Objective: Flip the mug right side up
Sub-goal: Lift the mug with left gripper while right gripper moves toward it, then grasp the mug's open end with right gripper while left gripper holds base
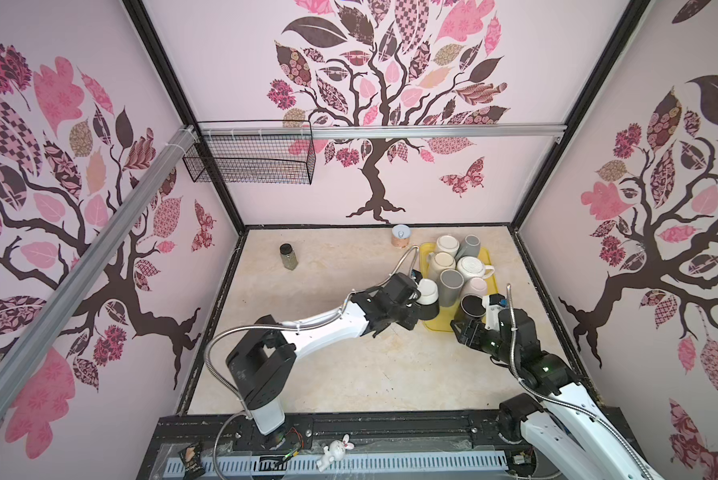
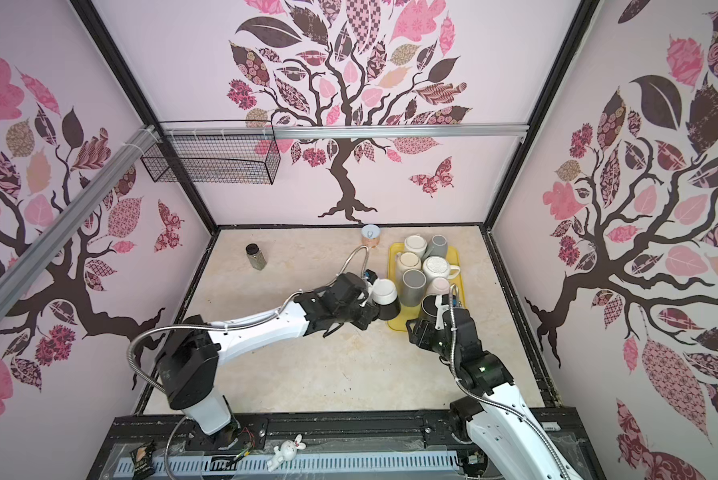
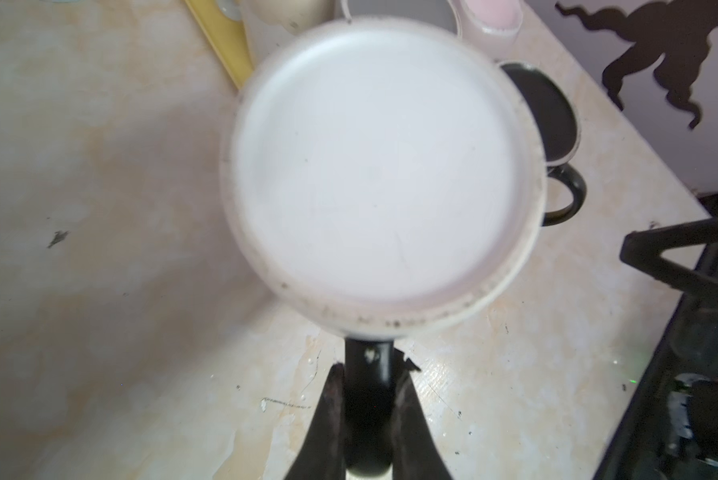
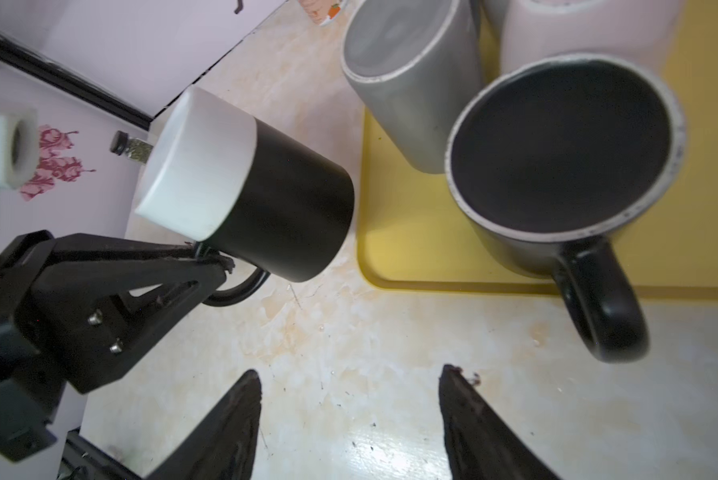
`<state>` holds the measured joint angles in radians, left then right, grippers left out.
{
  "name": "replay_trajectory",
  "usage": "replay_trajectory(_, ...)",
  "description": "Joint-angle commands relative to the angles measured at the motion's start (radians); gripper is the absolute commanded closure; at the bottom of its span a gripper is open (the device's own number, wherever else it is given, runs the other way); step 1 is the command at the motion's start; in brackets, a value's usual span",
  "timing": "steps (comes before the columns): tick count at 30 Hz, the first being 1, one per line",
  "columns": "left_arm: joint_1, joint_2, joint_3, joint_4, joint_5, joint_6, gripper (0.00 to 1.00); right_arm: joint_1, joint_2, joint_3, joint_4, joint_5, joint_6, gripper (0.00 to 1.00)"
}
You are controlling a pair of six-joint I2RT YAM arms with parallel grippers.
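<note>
A: Where is the mug sitting?

B: The left gripper (image 3: 367, 386) is pinching the two-tone mug (image 4: 249, 187) by its handle, tilting it white base up, just beside the yellow tray (image 4: 411, 249).

A: And the risk?

B: With only 1 thin handle pinched, it may be swivelling into the grey mug (image 4: 411, 83). Table (image 4: 390, 353) clearance looks slim, though it's hard to judge. The right gripper (image 4: 351, 374) is hanging spread and empty.

Bright, even light casts only soft shadows; both top views bow at the edges, and the left wrist view shows the mug (image 3: 382, 174) blurred and washed out.
</note>
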<state>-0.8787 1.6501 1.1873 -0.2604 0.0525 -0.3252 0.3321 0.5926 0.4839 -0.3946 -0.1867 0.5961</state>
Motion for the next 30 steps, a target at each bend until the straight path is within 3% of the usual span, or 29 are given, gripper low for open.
replay_trajectory(1, 0.097, -0.184, -0.114, 0.253, 0.107, -0.094, 1.00, 0.001, -0.008, 0.037, 0.124, -0.108, 0.032, 0.36)
replay_trajectory(4, 0.183, -0.303, -0.224, 0.369, 0.172, -0.189, 1.00, 0.001, 0.023, -0.010, 0.298, -0.204, 0.158, 0.40)
replay_trajectory(6, 0.229, -0.364, -0.272, 0.415, 0.205, -0.269, 1.00, 0.005, 0.069, -0.065, 0.507, -0.307, 0.306, 0.43)
replay_trajectory(8, 0.250, -0.419, -0.306, 0.475, 0.217, -0.342, 1.00, 0.050, 0.125, -0.102, 0.717, -0.335, 0.431, 0.44)
replay_trajectory(13, 0.251, -0.491, -0.368, 0.582, 0.217, -0.487, 1.00, 0.242, 0.234, 0.011, 0.811, -0.206, 0.410, 0.37)
replay_trajectory(18, 0.251, -0.496, -0.417, 0.724, 0.232, -0.635, 1.00, 0.249, 0.390, 0.033, 1.031, -0.267, 0.581, 0.35)
replay_trajectory(23, 0.244, -0.479, -0.460, 0.838, 0.241, -0.746, 1.00, 0.253, 0.479, 0.055, 1.137, -0.280, 0.652, 0.35)
replay_trajectory(30, 0.191, -0.445, -0.464, 0.895, 0.239, -0.795, 1.00, 0.261, 0.585, 0.114, 1.215, -0.315, 0.705, 0.35)
